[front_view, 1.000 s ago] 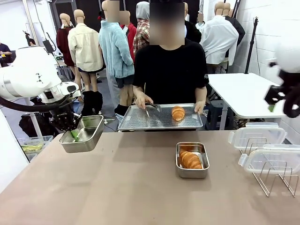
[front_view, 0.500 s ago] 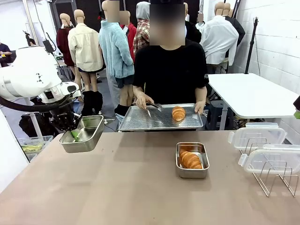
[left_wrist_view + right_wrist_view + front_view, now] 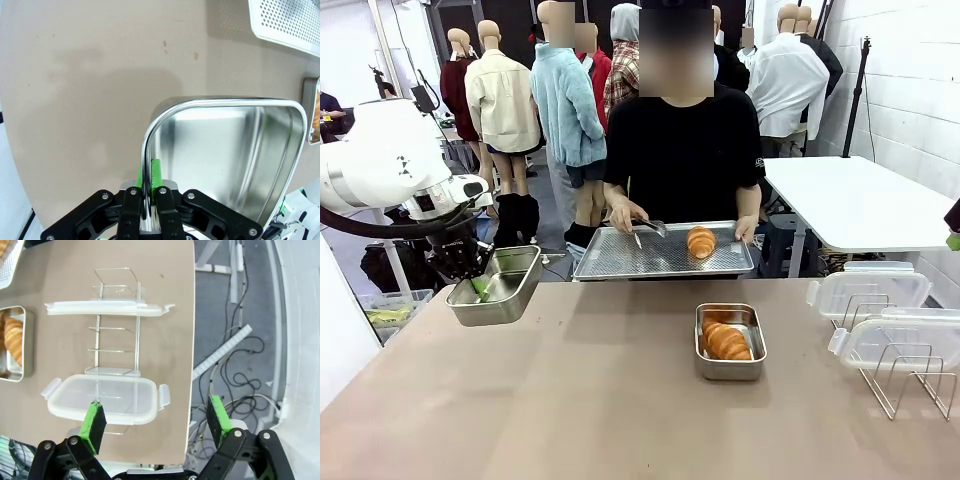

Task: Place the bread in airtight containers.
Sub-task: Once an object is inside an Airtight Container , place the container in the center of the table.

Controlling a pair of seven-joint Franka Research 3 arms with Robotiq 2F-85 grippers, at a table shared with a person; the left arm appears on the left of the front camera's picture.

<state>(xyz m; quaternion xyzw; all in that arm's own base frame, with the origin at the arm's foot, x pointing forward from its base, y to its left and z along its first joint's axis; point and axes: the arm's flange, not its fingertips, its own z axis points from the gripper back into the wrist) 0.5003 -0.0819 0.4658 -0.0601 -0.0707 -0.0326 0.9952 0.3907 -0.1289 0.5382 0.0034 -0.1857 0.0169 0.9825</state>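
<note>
My left gripper (image 3: 478, 288) is shut on the rim of an empty steel container (image 3: 500, 285) and holds it above the table's left edge. In the left wrist view its fingers (image 3: 156, 172) pinch the rim of that container (image 3: 225, 150) from both sides. A second container (image 3: 730, 342) on the table holds one bread (image 3: 725, 341). Another bread (image 3: 700, 241) lies on the perforated tray (image 3: 620, 255) that the person holds. My right gripper (image 3: 155, 420) stands open, high over the two clear lids (image 3: 102, 397) at the table's right edge.
The person's hand grips tongs (image 3: 645, 228) over the tray. The lids rest on a wire rack (image 3: 900, 380) at the right; the rack (image 3: 117, 340) is close to the table's edge. A white table (image 3: 850, 200) stands behind on the right.
My right arm has drawn out of the front view towards the right edge. The left arm with its container has not moved, and the person's tongs have barely shifted.
</note>
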